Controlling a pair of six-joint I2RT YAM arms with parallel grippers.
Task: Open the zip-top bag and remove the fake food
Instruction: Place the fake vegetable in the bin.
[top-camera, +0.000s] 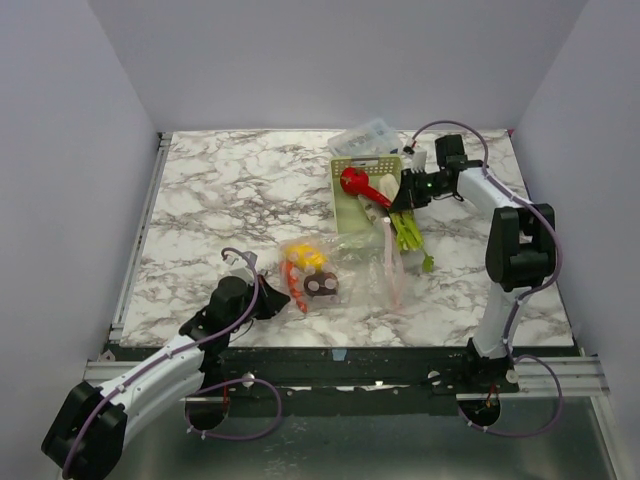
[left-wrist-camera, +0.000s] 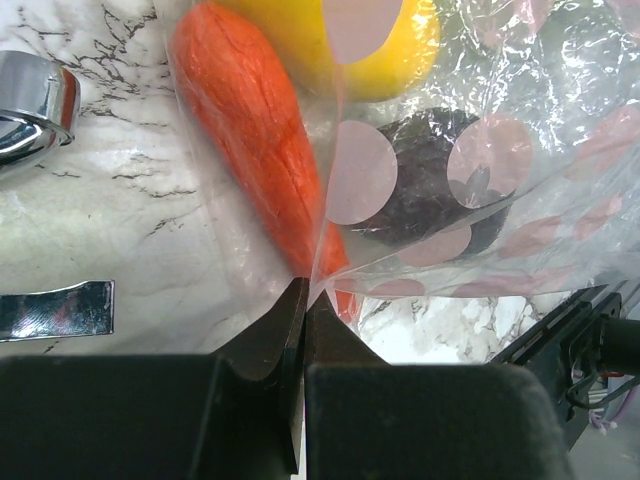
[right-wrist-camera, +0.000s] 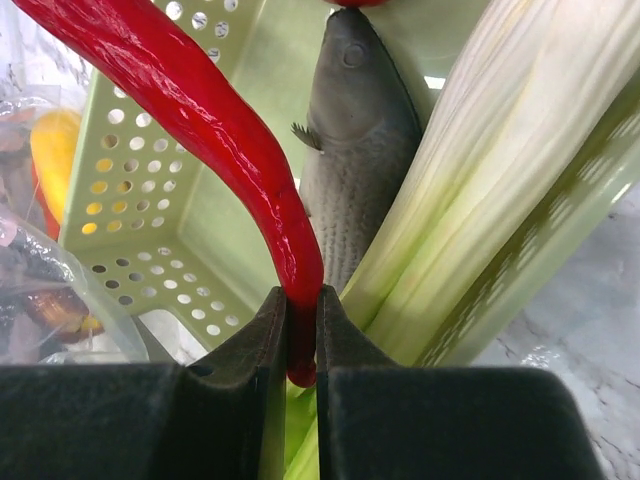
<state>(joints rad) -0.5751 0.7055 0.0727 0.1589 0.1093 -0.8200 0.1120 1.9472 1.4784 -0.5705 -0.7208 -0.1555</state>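
Observation:
The zip-top bag (top-camera: 352, 268) lies on the marble table (top-camera: 230, 190), its pinkish strip toward the right. Inside it are a yellow lemon (top-camera: 303, 257), an orange carrot (top-camera: 293, 281) and a dark beet (top-camera: 322, 286). My left gripper (top-camera: 272, 300) is shut on the bag's left edge; in the left wrist view it (left-wrist-camera: 305, 292) pinches the plastic (left-wrist-camera: 520, 200) beside the carrot (left-wrist-camera: 250, 130), lemon (left-wrist-camera: 375, 50) and beet (left-wrist-camera: 420, 190). My right gripper (top-camera: 400, 196) is shut on the tip of the red chili (top-camera: 360, 186) over the green basket (top-camera: 362, 222); in the right wrist view it (right-wrist-camera: 302, 312) grips the chili (right-wrist-camera: 200, 100).
A pale green bunch of celery leans out of the basket's right side, and shows in the right wrist view (right-wrist-camera: 500, 180) next to a grey toy fish (right-wrist-camera: 360, 140). A clear rigid box (top-camera: 368, 136) stands behind the basket. White walls enclose the table.

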